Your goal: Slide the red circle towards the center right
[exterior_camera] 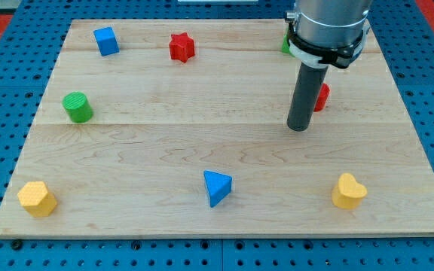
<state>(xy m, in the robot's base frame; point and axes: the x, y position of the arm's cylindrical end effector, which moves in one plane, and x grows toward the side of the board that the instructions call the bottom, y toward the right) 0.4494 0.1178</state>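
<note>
The red circle [322, 97] lies at the right of the wooden board [164, 150], mostly hidden behind my dark rod. My tip [298, 128] rests on the board just left of and below the red circle, close to it or touching it. The arm's grey body fills the view's top right.
A blue cube [106, 41] and a red star [181, 47] lie along the top. A green block [285, 44] peeks out behind the arm. A green cylinder [77, 107] is at left. A yellow hexagon [36, 199], blue triangle [217, 187] and yellow heart [348, 191] line the bottom.
</note>
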